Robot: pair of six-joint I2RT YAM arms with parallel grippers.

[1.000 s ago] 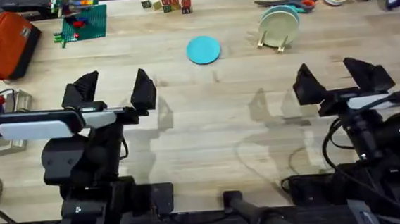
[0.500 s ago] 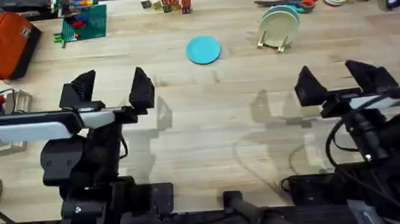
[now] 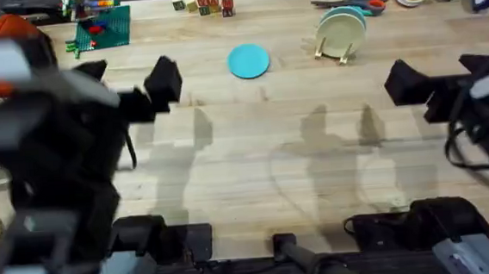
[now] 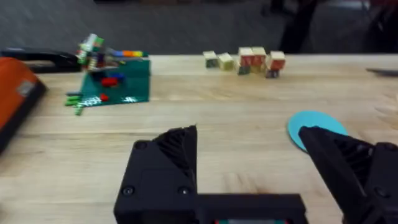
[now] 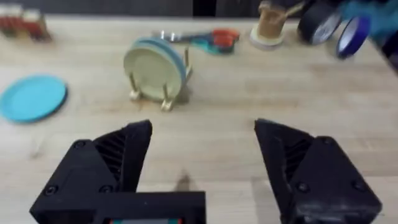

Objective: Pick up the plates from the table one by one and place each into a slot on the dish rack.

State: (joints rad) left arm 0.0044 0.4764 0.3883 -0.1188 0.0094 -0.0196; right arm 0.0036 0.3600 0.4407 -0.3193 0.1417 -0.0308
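Both grippers hang wide open and empty above the desk [image 3: 255,171]: left gripper [image 4: 249,165], right gripper [image 5: 202,158]. A turquoise plate [image 3: 249,61] lies flat, well ahead. Beside it, the dish rack [image 3: 341,35] holds plates upright. Pinching the flat plate's rim likely needs a low, angled approach.

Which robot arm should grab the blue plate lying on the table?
Probably the left. Its open claw sits nearer the turquoise plate lying flat on the table; the right claw, also open, faces the dish rack.
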